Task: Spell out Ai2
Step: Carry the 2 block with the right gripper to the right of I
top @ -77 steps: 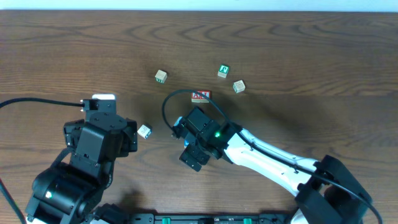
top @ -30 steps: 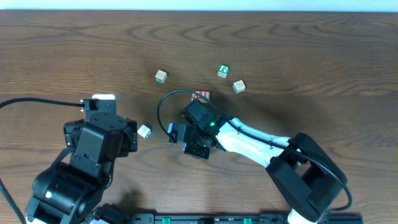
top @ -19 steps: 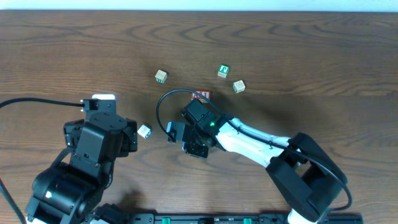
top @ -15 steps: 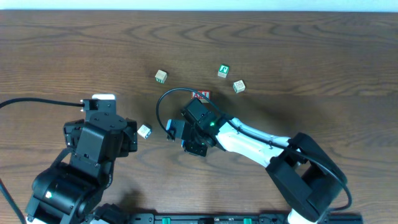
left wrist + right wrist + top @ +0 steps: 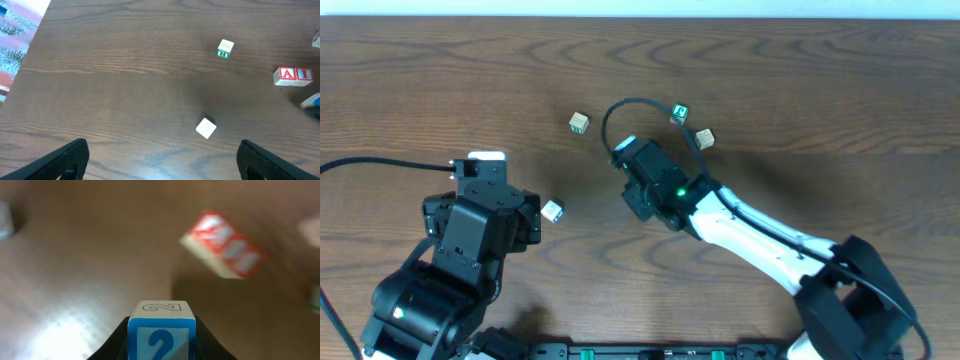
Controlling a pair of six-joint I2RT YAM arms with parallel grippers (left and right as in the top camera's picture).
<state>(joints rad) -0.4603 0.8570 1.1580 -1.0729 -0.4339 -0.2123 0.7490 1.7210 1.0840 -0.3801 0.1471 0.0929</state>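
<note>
The blue "2" cube fills the bottom of the right wrist view, with my right gripper shut on its sides and holding it above the table. Ahead of it, blurred, the red "A" and "I" cubes lie side by side. The left wrist view shows that pair sharply, the "A" cube left of the "I" cube, touching. Overhead, the right gripper covers the spot where they lie. My left gripper is open and empty, high over bare wood.
A green-lettered cube sits at the back left, another and a pale beige cube at the back right. A pale cube lies just right of the left arm. A black cable loops over the right wrist.
My right gripper has closed on the "2" cube, lifted it and swung away from the front of the table, up over the "A" and "I" cubes. The left arm has not moved.
</note>
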